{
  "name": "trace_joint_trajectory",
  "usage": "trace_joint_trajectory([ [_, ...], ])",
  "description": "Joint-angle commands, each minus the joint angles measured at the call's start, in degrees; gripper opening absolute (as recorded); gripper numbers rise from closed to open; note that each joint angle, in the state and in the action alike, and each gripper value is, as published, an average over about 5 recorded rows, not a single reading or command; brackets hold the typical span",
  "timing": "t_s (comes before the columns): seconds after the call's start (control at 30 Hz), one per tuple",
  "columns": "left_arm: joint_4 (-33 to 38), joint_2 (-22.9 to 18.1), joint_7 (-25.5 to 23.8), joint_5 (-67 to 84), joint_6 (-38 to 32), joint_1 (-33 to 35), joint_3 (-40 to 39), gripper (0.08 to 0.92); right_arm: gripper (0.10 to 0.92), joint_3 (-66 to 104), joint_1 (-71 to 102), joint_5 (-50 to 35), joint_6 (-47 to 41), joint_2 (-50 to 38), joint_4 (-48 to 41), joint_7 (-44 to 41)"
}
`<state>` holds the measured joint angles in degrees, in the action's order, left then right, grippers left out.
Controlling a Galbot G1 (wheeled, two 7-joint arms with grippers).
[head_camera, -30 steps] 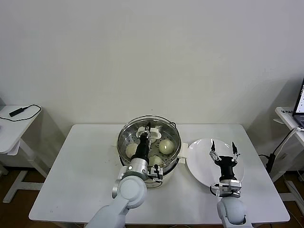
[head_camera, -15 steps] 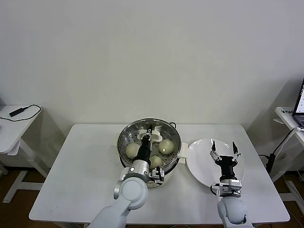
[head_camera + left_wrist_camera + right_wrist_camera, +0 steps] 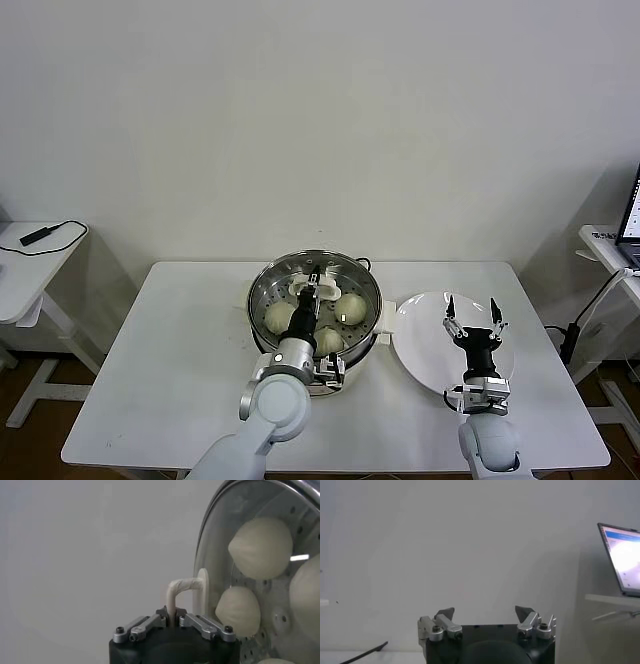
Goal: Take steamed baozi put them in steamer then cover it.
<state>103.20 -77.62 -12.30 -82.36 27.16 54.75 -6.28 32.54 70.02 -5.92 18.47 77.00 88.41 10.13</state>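
Observation:
The steamer stands mid-table, a shiny steel pot on a white base. Three baozi show on its perforated tray; a fourth is hidden behind my left arm. My left gripper is shut on the white handle of the glass cover and holds it over the pot's mouth. In the left wrist view the gripper pinches the handle, and the cover fronts the baozi. My right gripper is open and empty above the white plate.
The white plate lies right of the steamer and has no buns on it. A side table with a black device and cable stands far left. A laptop on another table is at far right, also in the right wrist view.
My left gripper has lowered the cover a little toward the steamer's rim. The right arm has not moved.

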Motion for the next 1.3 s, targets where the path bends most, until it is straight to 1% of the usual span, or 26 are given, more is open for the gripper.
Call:
trace_joint_trajectory([
  [0.03,0.7,0.0,-1.1,-0.3,-0.6,0.5,0.1,0.195,0.823,0.0,0.0,0.1,0.1,0.1,0.0,0.1],
  [0.13,1.0,0.0,-1.0,-0.2,-0.6,0.4,0.2,0.221,0.823,0.0,0.1,0.2,0.1,0.2,0.0,0.1],
  [0.17,1.1,0.0,-1.0,-0.2,-0.7,0.4,0.2,0.24,0.823,-0.1,0.1,0.2,0.1,0.2,0.1,0.1],
  [0.37,3.3,0.5,-1.3,0.3,-0.7,1.1,0.5,0.407,0.823,0.0,0.2,0.4,0.2,0.2,0.2,0.2],
  [0.6,7.5,2.1,-2.1,1.6,-1.1,3.1,0.9,0.608,0.823,0.0,0.0,0.4,0.1,0.1,0.5,0.3],
  [0.7,8.9,2.6,-2.9,1.9,-1.3,3.9,1.1,0.668,0.823,0.2,-0.3,0.3,0.1,0.2,0.5,0.4],
  [0.93,12.7,4.2,-3.3,2.8,-1.4,6.1,1.3,0.728,0.823,0.3,-1.0,0.2,0.0,-0.2,0.5,0.6],
  [1.1,17.3,6.4,-3.9,4.6,-1.4,8.3,2.5,0.809,0.823,0.3,-1.2,0.1,0.0,-0.3,0.2,0.6],
  [1.23,22.2,9.4,-4.0,10.4,-1.3,10.8,5.6,0.822,0.823,0.3,-1.3,-0.4,0.0,-0.7,0.0,0.4],
  [1.3,24.2,10.2,-2.6,14.4,-1.6,11.9,8.7,0.823,0.823,0.2,-1.3,-1.9,0.0,-1.2,0.0,0.1],
])
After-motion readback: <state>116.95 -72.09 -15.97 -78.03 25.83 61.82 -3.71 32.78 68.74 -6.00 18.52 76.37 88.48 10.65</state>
